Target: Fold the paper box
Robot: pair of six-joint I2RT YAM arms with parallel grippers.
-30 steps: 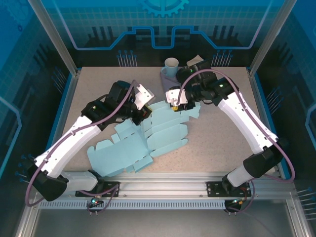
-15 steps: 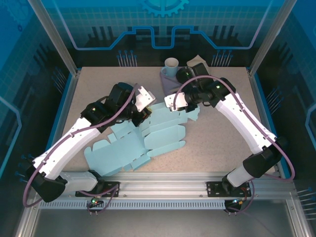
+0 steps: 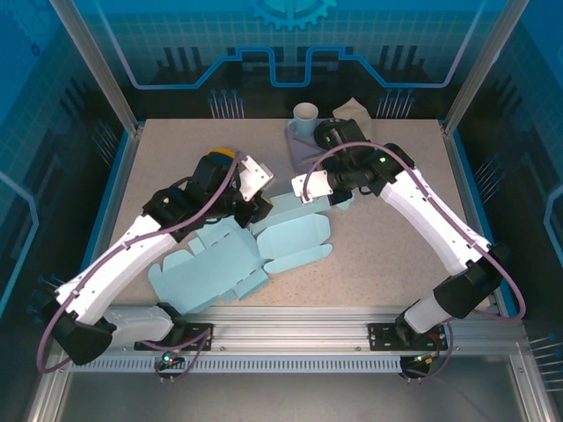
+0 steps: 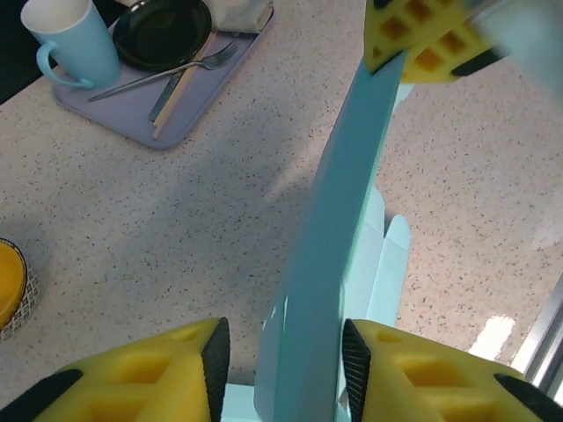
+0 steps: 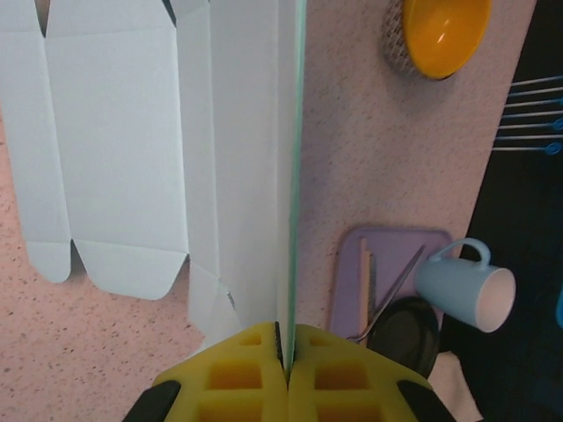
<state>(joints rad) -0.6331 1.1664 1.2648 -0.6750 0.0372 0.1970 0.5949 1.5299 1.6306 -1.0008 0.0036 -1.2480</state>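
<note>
The light blue paper box (image 3: pixel 237 259) lies mostly flat on the table, with one panel (image 4: pixel 339 220) raised on edge. My right gripper (image 5: pixel 286 352) is shut on that panel's edge (image 5: pixel 295 176); in the top view it is at mid-table (image 3: pixel 308 187). My left gripper (image 4: pixel 283 369) is open and straddles the same upright panel. The panel lies close to the right pad (image 4: pixel 354 365), with a gap to the left pad (image 4: pixel 215 365). In the top view the left gripper (image 3: pixel 257 207) sits just left of the right one. The right fingers (image 4: pixel 422 44) appear at the panel's far end.
A purple tray (image 3: pixel 303 148) at the back holds a black dish (image 4: pixel 163 31), a fork and chopsticks. A light blue mug (image 3: pixel 304 114) stands on the tray's far end. A yellow bowl (image 3: pixel 220 152) sits behind my left arm. A crumpled napkin (image 3: pixel 352 107) lies at the back.
My left gripper has opened off the raised panel while my right gripper has closed onto it. The sheet has shifted slightly toward the front left, and the yellow bowl has come into view.
</note>
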